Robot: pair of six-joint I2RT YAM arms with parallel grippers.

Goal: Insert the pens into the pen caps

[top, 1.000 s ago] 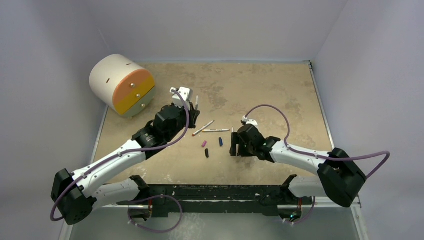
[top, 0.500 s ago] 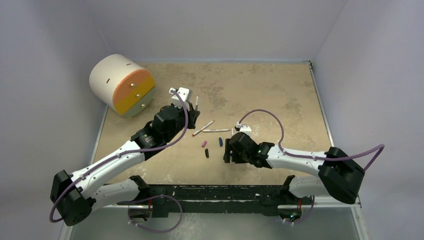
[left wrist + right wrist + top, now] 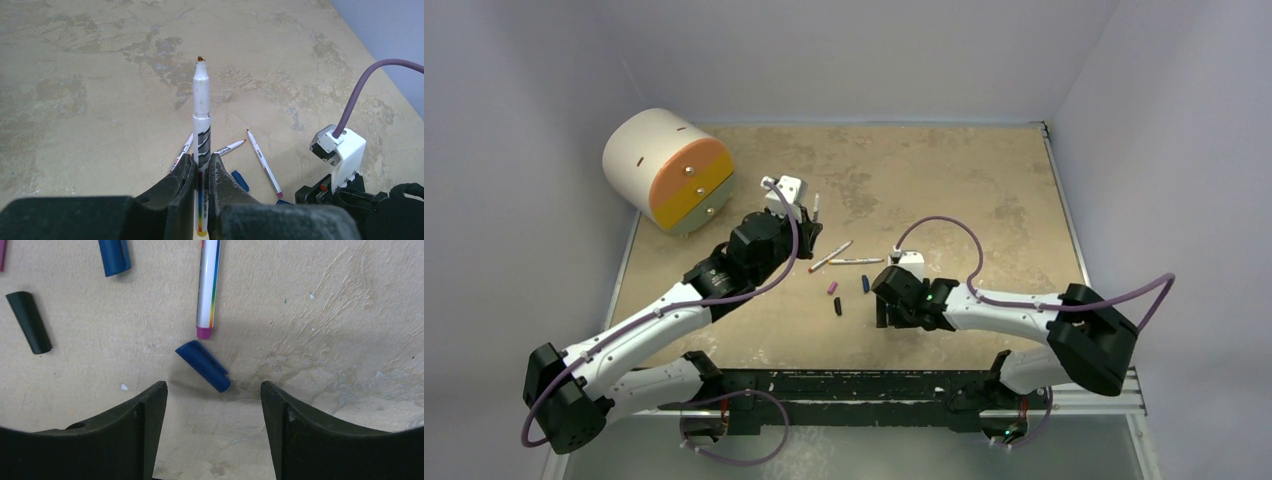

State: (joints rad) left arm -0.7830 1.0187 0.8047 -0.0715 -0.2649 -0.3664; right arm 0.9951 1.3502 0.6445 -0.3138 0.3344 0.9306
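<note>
White pen (image 3: 201, 115), rainbow strip, print unreadable, clamped upright in left jaws, lower centre. Right jaws apart, blue cap (image 3: 202, 366) just above the gap; shifted slightly down in top view since earlier.

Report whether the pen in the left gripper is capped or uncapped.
Uncapped: the pen shows a bare orange tip, standing above the left gripper.

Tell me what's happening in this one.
The left arm has its jaws shut on a pen, bare tip pointing outward. The right arm hovers with jaws open over a dark blue cap on the table, beside a pink-ended pen. A black cap and another blue cap lie loose nearby.
</note>
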